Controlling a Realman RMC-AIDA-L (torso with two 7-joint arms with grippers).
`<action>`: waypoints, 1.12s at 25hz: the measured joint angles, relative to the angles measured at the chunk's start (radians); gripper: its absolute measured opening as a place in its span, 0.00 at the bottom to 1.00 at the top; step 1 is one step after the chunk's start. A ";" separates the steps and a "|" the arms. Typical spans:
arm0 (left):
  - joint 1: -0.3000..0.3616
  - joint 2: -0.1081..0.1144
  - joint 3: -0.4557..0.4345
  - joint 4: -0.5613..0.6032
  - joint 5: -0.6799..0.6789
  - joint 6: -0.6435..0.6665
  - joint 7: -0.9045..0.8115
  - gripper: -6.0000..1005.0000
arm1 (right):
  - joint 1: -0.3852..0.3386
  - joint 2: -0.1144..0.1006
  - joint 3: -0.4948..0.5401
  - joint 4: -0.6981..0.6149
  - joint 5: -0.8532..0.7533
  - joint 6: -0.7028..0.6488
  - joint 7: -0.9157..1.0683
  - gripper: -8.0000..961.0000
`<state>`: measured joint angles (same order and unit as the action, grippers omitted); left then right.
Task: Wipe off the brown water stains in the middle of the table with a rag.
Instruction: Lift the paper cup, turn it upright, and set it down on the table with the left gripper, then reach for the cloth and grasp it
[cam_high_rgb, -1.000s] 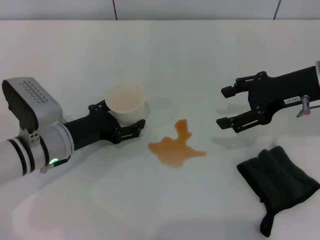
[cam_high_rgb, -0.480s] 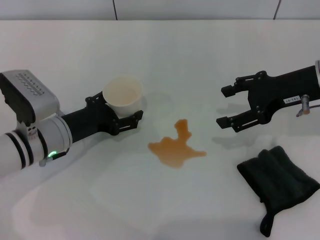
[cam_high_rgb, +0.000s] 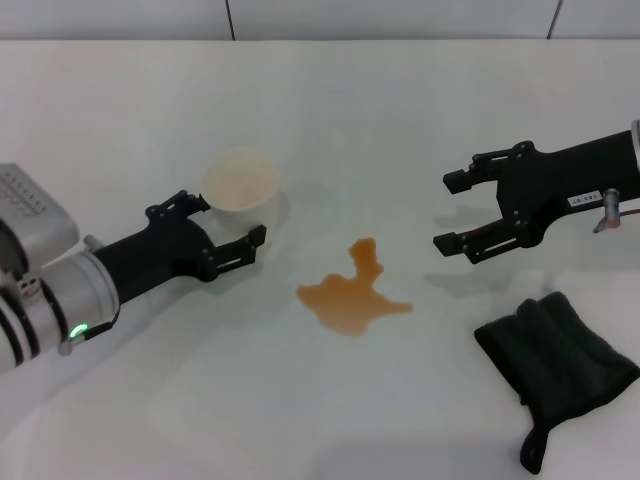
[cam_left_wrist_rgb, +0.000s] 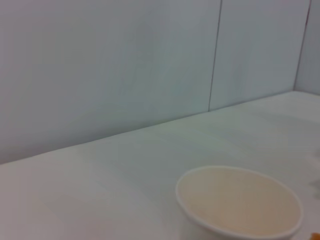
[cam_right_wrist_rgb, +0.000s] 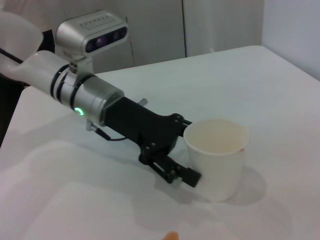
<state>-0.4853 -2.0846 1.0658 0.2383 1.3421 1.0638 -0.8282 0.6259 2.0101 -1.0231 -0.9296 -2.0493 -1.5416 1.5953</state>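
The brown water stains (cam_high_rgb: 352, 293) form one lobed orange-brown puddle in the middle of the white table (cam_high_rgb: 330, 110). The rag (cam_high_rgb: 555, 360), dark and folded with a narrow tail, lies at the near right, untouched. My right gripper (cam_high_rgb: 450, 213) is open and empty, hovering right of the puddle and beyond the rag. My left gripper (cam_high_rgb: 225, 222) is open, just on the near-left side of a white plastic cup (cam_high_rgb: 241, 185) that stands upright on the table, left of the puddle. The cup also shows in the left wrist view (cam_left_wrist_rgb: 240, 205) and the right wrist view (cam_right_wrist_rgb: 217, 155).
A wall with panel seams (cam_left_wrist_rgb: 215, 55) runs behind the table's far edge. My left arm (cam_right_wrist_rgb: 95, 100) stretches across the table's left side. A tip of the puddle (cam_right_wrist_rgb: 171, 235) shows in the right wrist view.
My left gripper has let go of the cup and drawn back to the left. The cup now stands free on the table. The right arm, puddle and rag have not moved.
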 joint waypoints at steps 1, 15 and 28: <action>0.008 0.001 -0.001 0.002 -0.002 0.010 -0.001 0.88 | 0.000 0.000 0.001 0.000 0.000 0.000 0.000 0.89; 0.167 0.024 0.005 0.162 0.128 0.244 -0.086 0.88 | -0.016 -0.005 0.010 -0.010 0.000 -0.007 0.017 0.89; 0.227 0.052 -0.002 0.647 0.499 0.622 -0.498 0.88 | -0.062 -0.011 0.011 -0.077 -0.002 -0.080 0.052 0.89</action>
<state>-0.2586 -2.0325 1.0634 0.8849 1.8410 1.6858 -1.3266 0.5644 1.9994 -1.0124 -1.0071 -2.0515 -1.6214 1.6473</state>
